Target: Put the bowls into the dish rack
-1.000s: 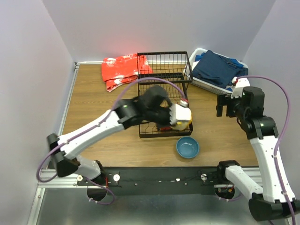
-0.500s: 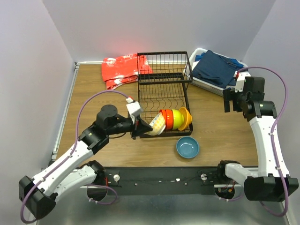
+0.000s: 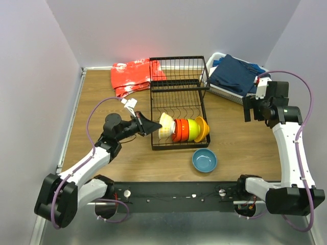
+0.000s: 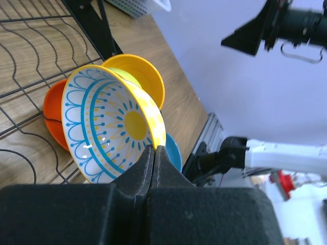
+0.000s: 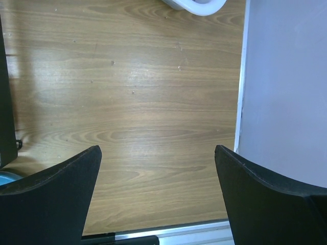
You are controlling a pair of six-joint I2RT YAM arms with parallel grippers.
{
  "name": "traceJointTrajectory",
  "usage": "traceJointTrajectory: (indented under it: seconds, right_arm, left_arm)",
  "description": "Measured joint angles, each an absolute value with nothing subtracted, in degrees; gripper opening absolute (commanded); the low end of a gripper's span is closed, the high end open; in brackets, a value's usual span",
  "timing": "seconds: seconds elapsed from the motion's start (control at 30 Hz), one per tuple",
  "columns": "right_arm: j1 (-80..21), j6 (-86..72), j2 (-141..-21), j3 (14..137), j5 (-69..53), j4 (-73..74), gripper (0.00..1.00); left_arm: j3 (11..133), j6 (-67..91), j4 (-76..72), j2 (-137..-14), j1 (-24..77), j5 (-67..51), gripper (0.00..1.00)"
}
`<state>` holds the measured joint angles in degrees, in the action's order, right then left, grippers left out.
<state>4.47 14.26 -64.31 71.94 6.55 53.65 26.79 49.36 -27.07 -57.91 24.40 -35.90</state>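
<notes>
The left arm has pulled back toward the left of the top view, and the white patterned bowl [image 3: 164, 126], held tilted at the rack's front left corner half a second ago, now stands on edge in the dish rack [image 3: 179, 57]. It is at the left end of a row of five bowls running left to right across the rack's front part: two red-orange bowls [image 3: 180, 130], the lime green bowl [image 3: 192, 129] and the yellow-orange bowl [image 3: 203, 128] follow it, each nested close against the next. Its open face points left, toward the left gripper [image 3: 152, 125].

In the left wrist view those fingers [image 4: 145, 171] are pressed together with no gap, their tips right at the bowl's rim; nothing shows between them.

A blue bowl [image 3: 204, 160] sits on the table [image 3: 102, 102] just in front of the rack. A red cloth [image 3: 133, 76] lies at upper left, and a white basket [image 3: 225, 93] holding blue cloth [image 3: 235, 74] stands at upper right. The right gripper [image 3: 249, 111] hangs over bare table at the right, fingers spread wide and holding nothing.
</notes>
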Motion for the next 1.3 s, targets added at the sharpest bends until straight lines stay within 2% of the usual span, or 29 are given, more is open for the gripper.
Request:
traceJointTrajectory:
  seconds: [0.4, 0.97, 1.3]
  right_arm:
    - [4.5, 14.6, -64.8, 71.8, 5.3, 53.9, 1.00]
    - [5.3, 15.1, -65.4, 71.5, 4.8, 54.3, 1.00]
    - [5.7, 15.3, -66.0, 70.9, 4.6, 54.6, 1.00]
  left_arm:
    - [26.0, 62.5, -36.6, -68.7, 21.1, -36.2, 0.00]
    - [24.9, 69.7, -39.0, -76.4, 20.7, -36.2, 0.00]
    - [25.4, 75.5, -47.5, -83.6, 20.6, -37.1, 0.00]
